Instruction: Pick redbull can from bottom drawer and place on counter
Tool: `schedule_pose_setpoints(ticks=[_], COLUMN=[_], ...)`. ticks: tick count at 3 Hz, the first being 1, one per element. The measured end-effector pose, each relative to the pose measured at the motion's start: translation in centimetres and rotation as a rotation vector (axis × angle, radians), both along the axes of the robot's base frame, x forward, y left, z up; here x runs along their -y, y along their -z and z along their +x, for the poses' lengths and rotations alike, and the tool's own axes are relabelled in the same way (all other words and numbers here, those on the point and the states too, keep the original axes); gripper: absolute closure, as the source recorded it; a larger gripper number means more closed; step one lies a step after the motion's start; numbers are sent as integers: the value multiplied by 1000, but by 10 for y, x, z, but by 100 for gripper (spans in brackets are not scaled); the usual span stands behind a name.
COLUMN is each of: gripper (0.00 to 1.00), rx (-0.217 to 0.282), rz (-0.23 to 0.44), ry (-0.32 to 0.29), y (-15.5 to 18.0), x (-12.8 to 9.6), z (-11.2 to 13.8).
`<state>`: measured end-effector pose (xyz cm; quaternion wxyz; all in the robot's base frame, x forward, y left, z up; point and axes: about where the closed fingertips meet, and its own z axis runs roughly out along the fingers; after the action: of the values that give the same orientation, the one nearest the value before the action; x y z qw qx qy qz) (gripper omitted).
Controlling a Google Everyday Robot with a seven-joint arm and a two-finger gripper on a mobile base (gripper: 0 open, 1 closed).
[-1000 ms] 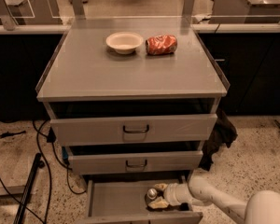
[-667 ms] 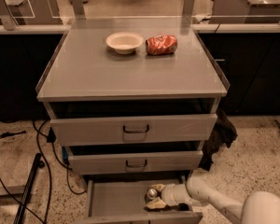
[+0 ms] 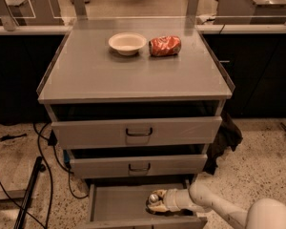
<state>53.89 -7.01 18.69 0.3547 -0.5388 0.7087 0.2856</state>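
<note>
The bottom drawer (image 3: 119, 205) is pulled open below two upper drawers. The redbull can (image 3: 154, 198) stands in its right part, and only its shiny metal top shows clearly. My gripper (image 3: 157, 204) reaches into the drawer from the right on a white arm and sits right around the can. The counter (image 3: 133, 75) is the broad grey top of the cabinet, well above the gripper.
A cream bowl (image 3: 127, 43) and a crushed orange-red can (image 3: 165, 46) lie at the back of the counter. The two upper drawers (image 3: 138, 131) stick out slightly over the bottom one. Cables (image 3: 43, 151) and a dark stand (image 3: 28, 194) lie on the floor at the left.
The gripper and the can's top have shifted slightly to the left inside the bottom drawer. Nothing else has moved.
</note>
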Motion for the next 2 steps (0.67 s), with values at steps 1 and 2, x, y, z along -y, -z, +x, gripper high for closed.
schedule_pose_setpoints(ticks=[1,2], gripper=[100,100], rx=[0,-7], rz=[0,12], ry=[0,-11], y=[0,-15], x=[0,-2], z=[0,-2])
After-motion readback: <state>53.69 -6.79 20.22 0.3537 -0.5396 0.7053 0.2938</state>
